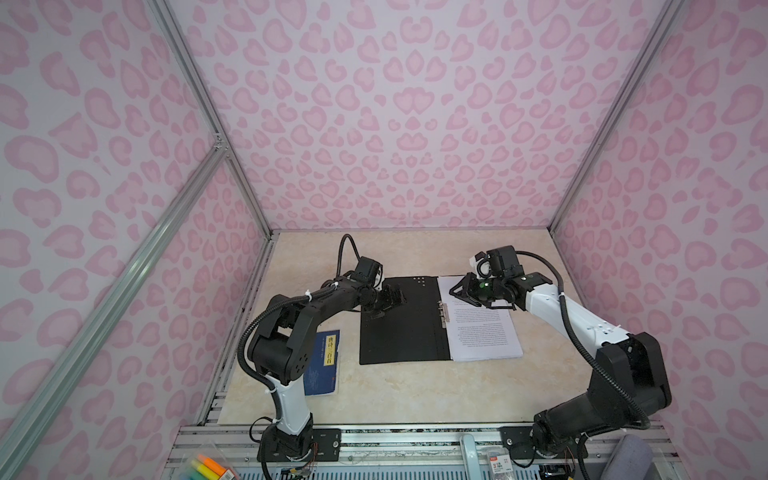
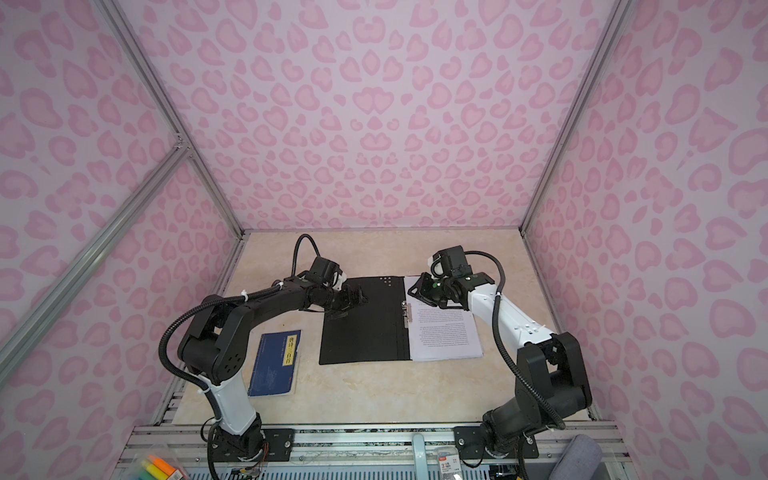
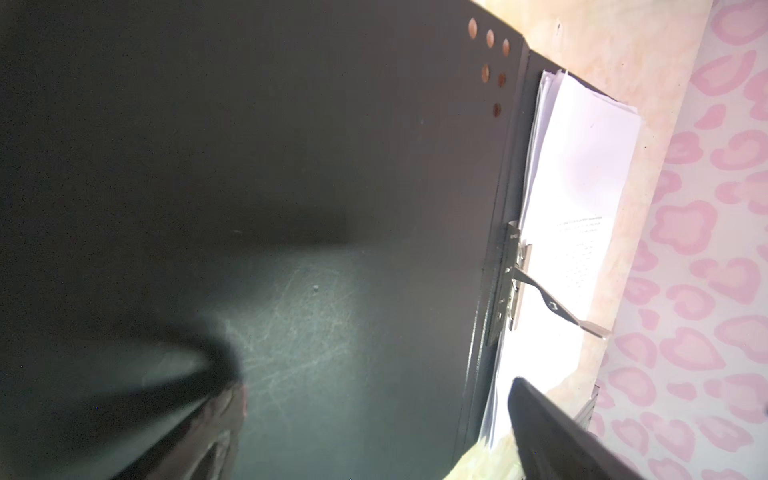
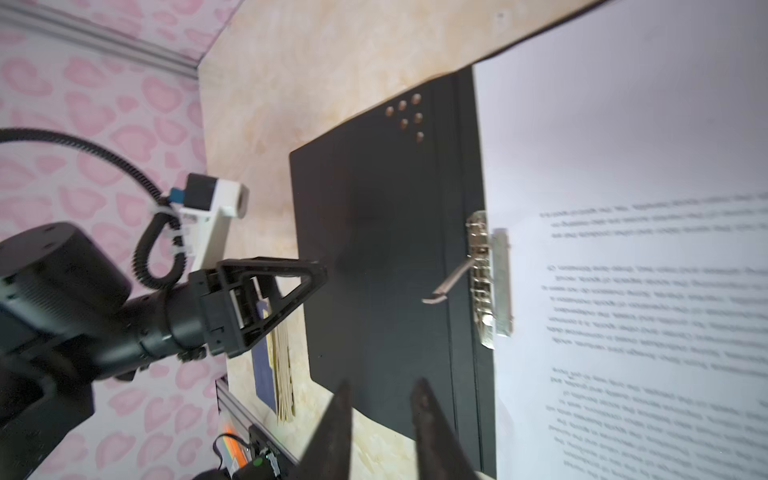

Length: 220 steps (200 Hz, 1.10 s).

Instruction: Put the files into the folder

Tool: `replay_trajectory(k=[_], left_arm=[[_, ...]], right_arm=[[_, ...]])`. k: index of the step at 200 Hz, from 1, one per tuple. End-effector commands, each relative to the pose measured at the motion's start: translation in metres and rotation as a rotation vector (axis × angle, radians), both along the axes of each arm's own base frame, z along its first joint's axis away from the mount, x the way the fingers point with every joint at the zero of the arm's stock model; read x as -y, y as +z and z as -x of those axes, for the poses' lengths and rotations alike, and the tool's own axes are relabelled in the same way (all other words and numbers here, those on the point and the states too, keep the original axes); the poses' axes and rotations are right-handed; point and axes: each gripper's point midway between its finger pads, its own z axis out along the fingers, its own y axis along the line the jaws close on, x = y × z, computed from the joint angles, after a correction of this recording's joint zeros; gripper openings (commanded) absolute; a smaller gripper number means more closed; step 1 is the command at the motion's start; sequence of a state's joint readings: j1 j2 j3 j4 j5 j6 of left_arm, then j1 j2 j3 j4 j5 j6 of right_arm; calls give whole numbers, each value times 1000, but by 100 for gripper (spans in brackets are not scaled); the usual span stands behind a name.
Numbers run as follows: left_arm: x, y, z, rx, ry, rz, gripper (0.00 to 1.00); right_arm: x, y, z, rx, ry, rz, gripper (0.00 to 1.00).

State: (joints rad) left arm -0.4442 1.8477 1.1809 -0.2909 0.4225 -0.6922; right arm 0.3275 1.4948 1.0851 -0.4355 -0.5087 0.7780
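The folder (image 1: pixel 403 332) lies open on the desk (image 1: pixel 395 399), black side up. The files (image 1: pixel 482 328) sit in a neat pile on its right half, with one edge at the metal clip (image 4: pixel 490 278). The clip's little lever (image 4: pixel 451 282) sticks up, so the pile does not look clamped yet.

The job now is likely to push that lever down flat. It would go best if the pile's edge is tucked right under the clip. The push should be slow and straight down, so no sheet slides out.

The right claw (image 1: pixel 455 291) hangs over the far end of the pile, and its arm reaches in low from the right. Its jaws are a little apart and hold nothing. The left claw (image 1: pixel 395 297) is spread wide and empty, low over the left cover. Whether it touches the cover cannot be told.
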Motion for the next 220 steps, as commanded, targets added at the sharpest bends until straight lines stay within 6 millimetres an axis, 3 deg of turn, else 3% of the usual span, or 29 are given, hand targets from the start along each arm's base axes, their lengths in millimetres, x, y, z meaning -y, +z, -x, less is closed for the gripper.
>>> replay_trajectory(k=[1,13,39,44,50,82,113,151,220], left_arm=[[2,15,-7,55,16,-32,99],[8,24,-10,87,6,-48,98],[31,39,-20,144,-22,-57,98],[33,34,-20,138,-25,-69,98],[40,43,-30,167,-25,-61,98],[54,32,-50,168,-30,-65,98],[61,12,-58,144,-44,-68,98],[54,-10,-54,110,-35,-105,98],[35,-27,-51,73,9,-160,97]], right_arm=[[24,-13,-2,-136,-316,62,38],[28,-20,3,-220,-390,116,39],[5,-28,-2,-299,-414,98,43],[1,-29,-3,-304,-421,95,44],[-3,-32,-4,-315,-431,94,44],[-18,-47,-6,-381,-458,78,43],[-25,-48,-13,-387,-461,84,38],[-27,-55,-15,-417,-469,94,35],[-31,-67,-12,-460,-468,91,23]])
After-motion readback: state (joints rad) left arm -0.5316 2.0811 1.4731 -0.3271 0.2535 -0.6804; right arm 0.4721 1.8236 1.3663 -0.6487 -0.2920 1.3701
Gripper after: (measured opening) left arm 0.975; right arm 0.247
